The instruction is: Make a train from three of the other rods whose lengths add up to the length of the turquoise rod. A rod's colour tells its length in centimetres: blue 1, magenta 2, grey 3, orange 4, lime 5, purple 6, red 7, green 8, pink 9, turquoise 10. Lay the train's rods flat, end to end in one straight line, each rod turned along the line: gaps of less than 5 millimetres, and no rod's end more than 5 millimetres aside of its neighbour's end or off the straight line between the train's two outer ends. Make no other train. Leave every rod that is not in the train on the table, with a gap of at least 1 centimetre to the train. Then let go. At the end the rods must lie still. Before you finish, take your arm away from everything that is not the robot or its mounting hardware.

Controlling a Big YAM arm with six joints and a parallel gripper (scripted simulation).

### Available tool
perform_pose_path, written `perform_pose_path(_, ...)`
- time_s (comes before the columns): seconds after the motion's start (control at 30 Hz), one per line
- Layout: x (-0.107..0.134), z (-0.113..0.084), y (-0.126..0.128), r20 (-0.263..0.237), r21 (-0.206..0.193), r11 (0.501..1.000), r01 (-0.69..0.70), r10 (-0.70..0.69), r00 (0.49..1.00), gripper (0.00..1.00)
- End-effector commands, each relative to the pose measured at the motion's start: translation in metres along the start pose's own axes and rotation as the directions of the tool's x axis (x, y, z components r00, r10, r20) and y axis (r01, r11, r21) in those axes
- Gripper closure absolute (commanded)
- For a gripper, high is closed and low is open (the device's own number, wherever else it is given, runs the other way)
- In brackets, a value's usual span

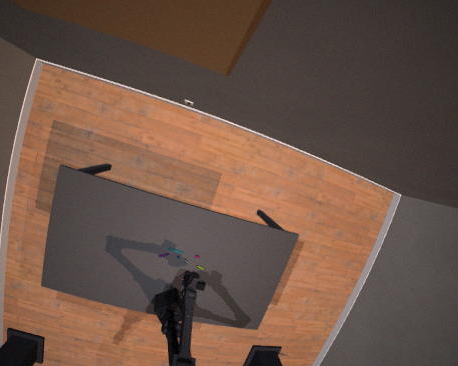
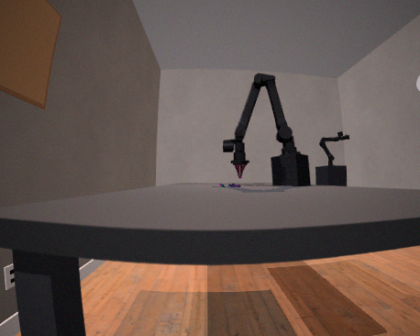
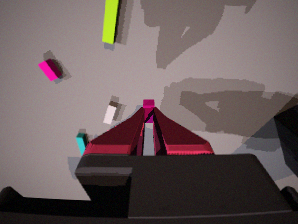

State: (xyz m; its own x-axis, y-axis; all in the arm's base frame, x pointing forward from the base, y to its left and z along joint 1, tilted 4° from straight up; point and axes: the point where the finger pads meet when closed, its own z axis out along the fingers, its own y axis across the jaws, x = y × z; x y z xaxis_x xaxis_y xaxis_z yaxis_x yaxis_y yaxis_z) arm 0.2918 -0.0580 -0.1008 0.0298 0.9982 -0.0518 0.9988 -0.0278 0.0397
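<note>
My gripper (image 3: 148,112) (image 2: 239,173) (image 1: 188,274) is shut on a small magenta rod (image 3: 148,105) and holds it above the table. In the wrist view a second magenta rod (image 3: 50,70) lies on the table to the left, a lime rod (image 3: 111,20) at the top, a pale grey rod (image 3: 111,113) just left of my fingers, and the end of the turquoise rod (image 3: 81,144) at the lower left. From above I see the turquoise rod (image 1: 175,250), a purple rod (image 1: 163,255), the lying magenta rod (image 1: 197,256) and the lime rod (image 1: 200,268).
The rods lie on a dark grey table (image 1: 95,225) (image 2: 170,216) near the arm's base (image 2: 290,169). A second small arm (image 2: 331,153) stands behind the table at the right.
</note>
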Motion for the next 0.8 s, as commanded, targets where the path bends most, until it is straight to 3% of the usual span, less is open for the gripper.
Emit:
perform_pose_path(0.0, 0.000, -0.040, 0.023, 0.010, -0.049, 0.999, -0.005, 0.006, 1.000, 0.95)
perform_pose_path(0.2, -0.002, -0.070, 0.024, 0.011, -0.054, 0.998, -0.009, 0.010, 1.000, 0.95)
perform_pose_path(0.27, -0.002, -0.070, 0.024, 0.011, -0.054, 0.998, -0.009, 0.010, 1.000, 0.95)
perform_pose_path(0.3, 0.002, -0.054, -0.003, 0.003, 0.015, 1.000, -0.007, 0.007, 1.000, 0.95)
perform_pose_path(0.57, 0.001, -0.056, 0.005, 0.004, -0.007, 1.000, -0.008, 0.008, 1.000, 0.95)
perform_pose_path(0.67, -0.012, -0.064, 0.033, 0.009, -0.023, 0.999, 0.043, -0.042, 0.999, 0.95)
perform_pose_path(0.73, -0.026, -0.066, 0.067, 0.011, -0.024, 0.989, 0.149, -0.148, 0.989, 0.95)
perform_pose_path(0.77, -0.026, -0.066, 0.067, 0.009, -0.025, 0.989, 0.149, -0.148, 0.989, 0.95)
